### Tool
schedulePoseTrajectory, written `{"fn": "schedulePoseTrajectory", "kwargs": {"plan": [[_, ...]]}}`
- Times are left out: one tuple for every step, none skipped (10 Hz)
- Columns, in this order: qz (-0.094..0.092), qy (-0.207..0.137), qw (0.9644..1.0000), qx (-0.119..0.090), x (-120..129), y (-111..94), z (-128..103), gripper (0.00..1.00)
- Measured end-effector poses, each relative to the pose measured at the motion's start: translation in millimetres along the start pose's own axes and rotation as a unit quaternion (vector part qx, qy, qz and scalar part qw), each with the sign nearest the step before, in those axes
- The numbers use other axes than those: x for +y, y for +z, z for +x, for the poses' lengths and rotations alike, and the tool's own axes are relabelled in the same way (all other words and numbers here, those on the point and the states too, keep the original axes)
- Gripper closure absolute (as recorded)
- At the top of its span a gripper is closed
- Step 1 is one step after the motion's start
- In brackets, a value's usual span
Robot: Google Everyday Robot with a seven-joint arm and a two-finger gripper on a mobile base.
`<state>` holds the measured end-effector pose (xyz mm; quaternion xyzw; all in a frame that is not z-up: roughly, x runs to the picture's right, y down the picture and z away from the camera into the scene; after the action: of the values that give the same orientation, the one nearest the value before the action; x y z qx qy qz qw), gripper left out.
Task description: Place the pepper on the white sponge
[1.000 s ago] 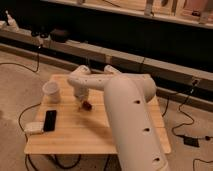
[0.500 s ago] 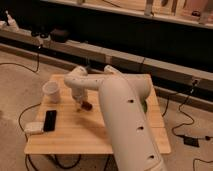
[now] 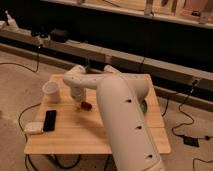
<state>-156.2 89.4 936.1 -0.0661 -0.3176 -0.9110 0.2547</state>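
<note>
Pepper [image 3: 86, 105] and white sponge [image 3: 33, 128] sit well apart on the wooden table [image 3: 90, 137], so the step in hand, as I judge it, is the carry across. From the left, the white sponge lies at the table's near left corner, close to the edge. The black phone [image 3: 49, 120] lies flat just beside it on the right. Behind them, the white cup [image 3: 51, 92] stands upright. Then comes the gripper [image 3: 79, 103], pointing down near the middle of the table. The small dark red pepper is right at its tip on the right side. Whether the gripper has a hold on it or merely stands next to it, I cannot tell from where I stand. The thick white arm [image 3: 125, 125] fills the right half of the view and hides most of the green bowl [image 3: 144, 106]. To do this well, I would want a sure hold on the pepper before any lift. The carry should then go leftward and toward the near corner, high enough to pass over the phone and clear of the cup. The release should come low and centred, since the sponge is small and sits by the table edge, so a dropped pepper could roll off.
</note>
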Motion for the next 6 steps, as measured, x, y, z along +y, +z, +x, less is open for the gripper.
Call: {"fn": "schedulePoseTrajectory", "kwargs": {"plan": [[0.000,-0.015,0.9998,0.009,-4.7,-9.5,8.1,1.00],[0.000,-0.041,0.9990,0.020,-13.8,-22.1,19.5,1.00],[0.001,-0.066,0.9974,0.029,-23.8,-33.6,30.4,1.00],[0.005,-0.116,0.9925,0.039,-45.4,-54.1,48.4,1.00],[0.012,-0.162,0.9858,0.042,-69.0,-73.1,62.1,1.00],[0.020,-0.214,0.9757,0.045,-96.2,-93.5,75.2,1.00]]}}
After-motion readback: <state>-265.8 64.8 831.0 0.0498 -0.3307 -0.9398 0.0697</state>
